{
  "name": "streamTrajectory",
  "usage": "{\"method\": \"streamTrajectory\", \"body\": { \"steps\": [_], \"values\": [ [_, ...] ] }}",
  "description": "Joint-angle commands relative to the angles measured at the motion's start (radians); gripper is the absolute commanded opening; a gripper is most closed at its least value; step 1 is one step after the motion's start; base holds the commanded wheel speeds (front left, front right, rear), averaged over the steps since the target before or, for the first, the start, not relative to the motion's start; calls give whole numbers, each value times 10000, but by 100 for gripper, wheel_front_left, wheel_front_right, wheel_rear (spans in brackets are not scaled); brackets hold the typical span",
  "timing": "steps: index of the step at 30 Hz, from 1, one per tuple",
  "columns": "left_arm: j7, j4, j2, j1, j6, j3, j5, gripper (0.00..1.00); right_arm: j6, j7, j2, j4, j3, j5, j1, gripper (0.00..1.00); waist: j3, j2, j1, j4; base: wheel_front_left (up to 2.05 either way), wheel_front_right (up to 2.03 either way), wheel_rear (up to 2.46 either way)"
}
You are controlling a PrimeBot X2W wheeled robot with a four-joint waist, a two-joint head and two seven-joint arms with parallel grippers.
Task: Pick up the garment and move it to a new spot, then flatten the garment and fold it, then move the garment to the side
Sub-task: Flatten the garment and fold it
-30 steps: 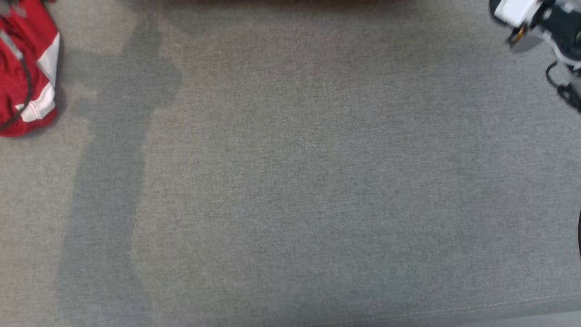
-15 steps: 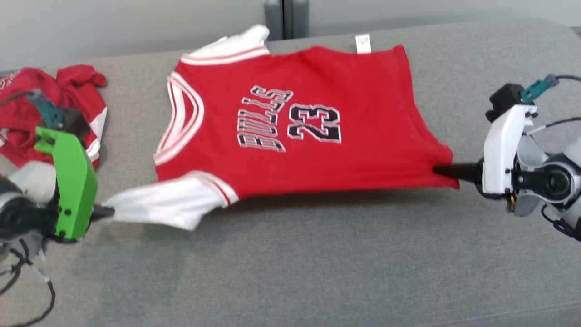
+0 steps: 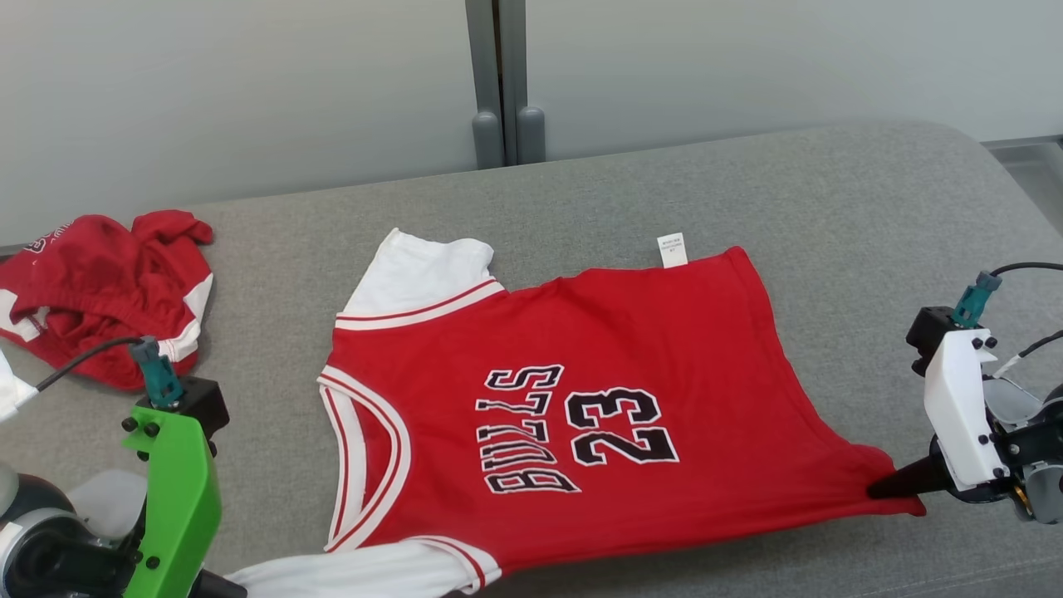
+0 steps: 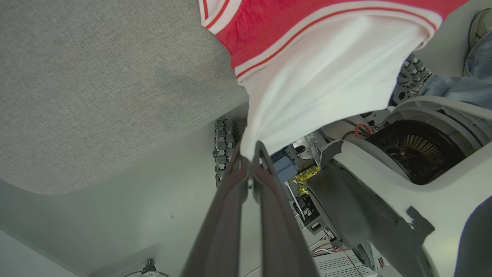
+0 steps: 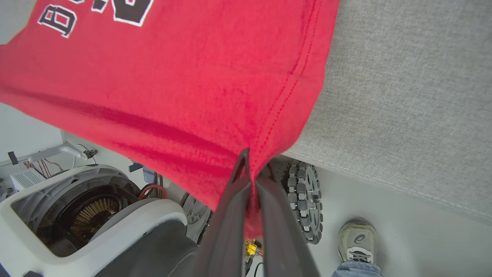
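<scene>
Seen from the head, the red jersey (image 3: 581, 399) lies spread across the middle of the grey cushion (image 3: 830, 208), with the collar to the left and the hem to the right. The left gripper (image 3: 224, 586) is pinched tight on the near white sleeve (image 3: 357, 573). The right gripper (image 3: 882, 488) is clamped on the near hem corner. The wrist views add what lies below the cushion's near edge: the robot's base (image 5: 77, 200), a studded wheel (image 5: 307, 200) and a person's shoe (image 5: 357, 240) on the floor (image 5: 423, 246). I count two grippers, one white label (image 3: 672, 250) and two red garments, the second a crumpled heap (image 3: 100, 291) at the far left. Bare cushion lies open to the right of the jersey and beyond it.
</scene>
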Motion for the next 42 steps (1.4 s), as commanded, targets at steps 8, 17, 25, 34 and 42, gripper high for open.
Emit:
{"method": "streamTrajectory", "body": {
  "steps": [8,17,25,34,42],
  "values": [
    [69,1124,-567,-873,99,300,337,0,-19,276,679,662,-48,-35,-690,0,848,0,1,-346,0,0,0],
    [-23,3227,-1823,-2000,-389,-152,1533,0,-19,186,2095,2508,-205,-142,-1748,0,1577,0,1,-592,0,0,0],
    [-1044,4699,-2946,-2243,-1172,-94,1841,45,-16,-321,3113,3945,-360,-213,-2181,83,1810,0,1,-652,0,0,0],
    [-2546,5667,-3440,-2057,-1822,225,2034,100,-16,-2217,3429,4092,-1142,60,-1772,100,1567,0,1,-588,0,0,0],
    [-7614,5436,-3614,-1369,-2289,1320,3639,100,-11,-6894,2921,2250,-2446,-561,-399,100,1043,0,1,-438,0,0,0]
  ]
}}
